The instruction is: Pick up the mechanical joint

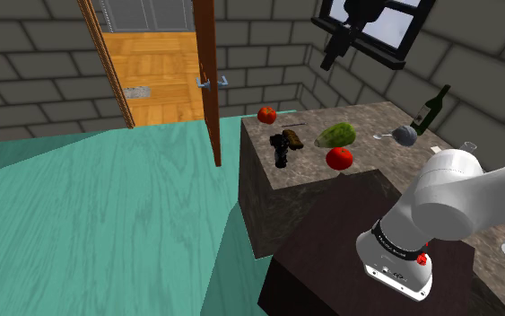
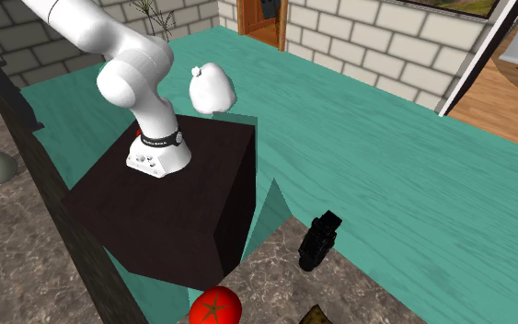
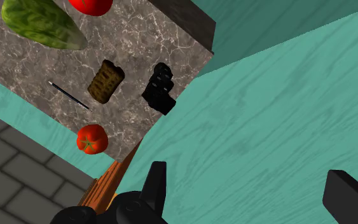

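Jaws are held open and empty well above the bench [image 3: 133,38], where the black mechanical joint [image 3: 159,88] is set at the edge beside a loaf [image 3: 105,81] and could be knocked off by a skewed descent.

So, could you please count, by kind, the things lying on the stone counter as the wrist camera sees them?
Red tomatoes: 2
Green vegetable: 1
Brown loaf: 1
Black mechanical joint: 1
Thin dark stick: 1
Total: 6
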